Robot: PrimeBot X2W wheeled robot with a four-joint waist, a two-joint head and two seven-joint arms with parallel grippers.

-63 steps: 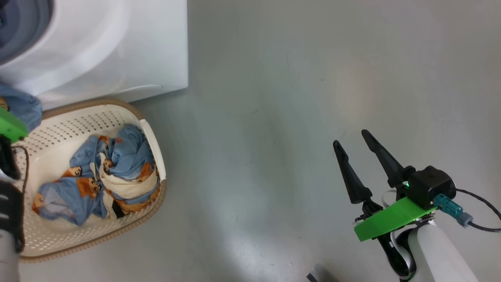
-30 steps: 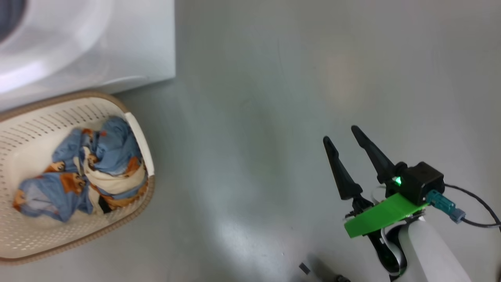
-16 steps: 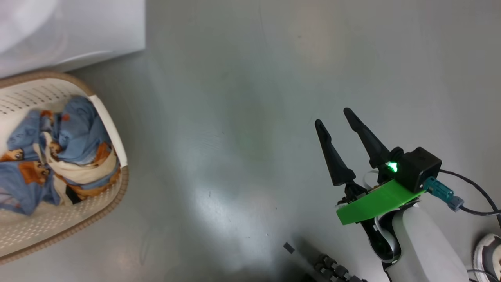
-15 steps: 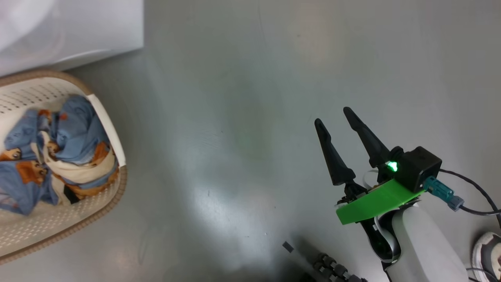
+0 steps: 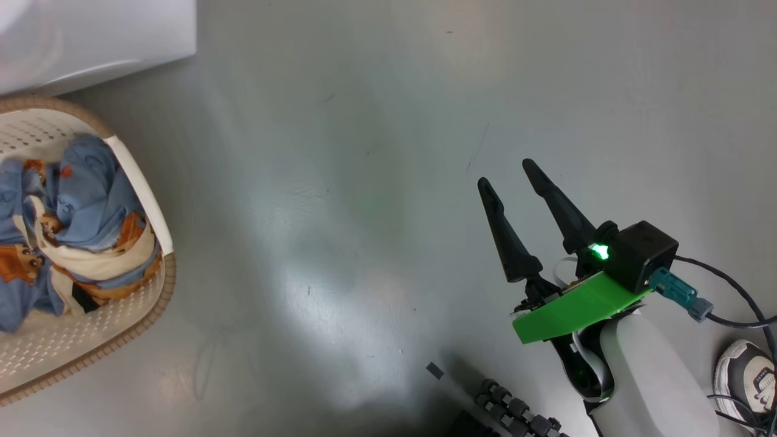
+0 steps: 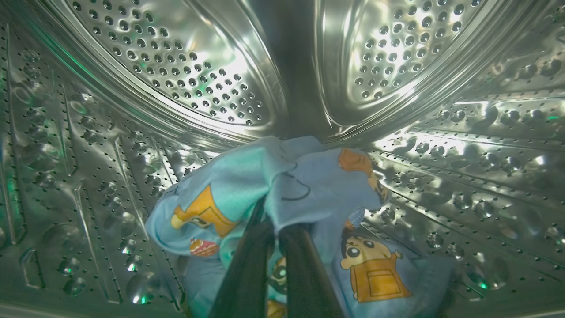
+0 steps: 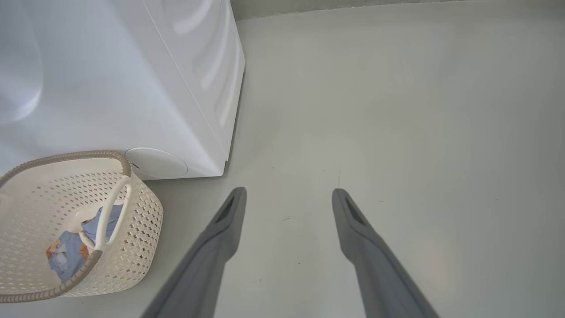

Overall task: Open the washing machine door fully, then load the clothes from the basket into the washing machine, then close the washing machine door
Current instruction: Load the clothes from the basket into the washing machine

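**One piece in the drum, the rest in the basket**

We count two end effectors, one basket, one washing machine and two lots of clothes.

The left end effector (image 6: 276, 229) is inside the steel drum (image 6: 176, 66). Its two dark fingers are pressed together, pinching a blue piece (image 6: 309, 190). The cloth is light blue, printed with orange-brown cartoon figures, and it bunches against the perforated wall.

The right end effector (image 5: 507, 173) hangs over the bare grey floor (image 5: 364, 182), jaws spread wide and holding nothing.

The other clothes (image 5: 73, 218) lie as a soft heap in the basket (image 5: 164, 285) — blue printed fabric wound with a cream-white piece. How many pieces make up the heap we cannot tell. The basket sits on the floor, just beside the white washing machine (image 5: 91, 36).

The left wrist view alone gives us the drum's inside. The right wrist view gives the machine's (image 7: 132, 88) side and the basket's (image 7: 141, 221) perforated wall — plus one loop handle. The head view alone catches a shoe (image 5: 743, 376) at the lower right.
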